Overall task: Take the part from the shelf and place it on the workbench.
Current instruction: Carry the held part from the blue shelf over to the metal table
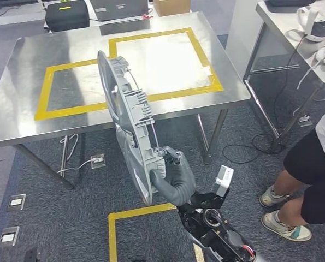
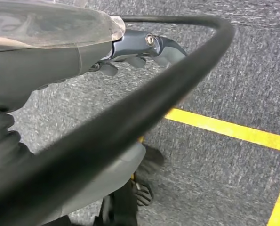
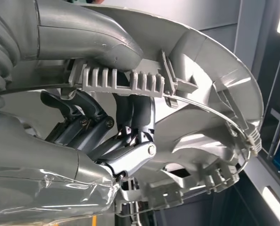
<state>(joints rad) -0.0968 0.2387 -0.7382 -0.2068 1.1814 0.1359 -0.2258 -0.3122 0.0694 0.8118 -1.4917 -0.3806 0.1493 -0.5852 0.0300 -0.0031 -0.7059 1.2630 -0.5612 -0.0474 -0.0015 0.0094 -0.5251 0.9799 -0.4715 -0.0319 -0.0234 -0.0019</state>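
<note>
item: grey plastic wheel cover [image 1: 127,120], ribbed back, thin rim; likely light, stiff, brittle at the clips. location: held upright on edge above the floor, short of the worktop [image 1: 24,109]. right hand [image 1: 175,180] grips its lower rim; left hand [image 2: 145,47]: empty.

The workbench [image 1: 24,114] is glossy brushed metal, the part [image 1: 129,125] matt grey moulded plastic, the floor [image 1: 90,218] rough carpet.
</note>
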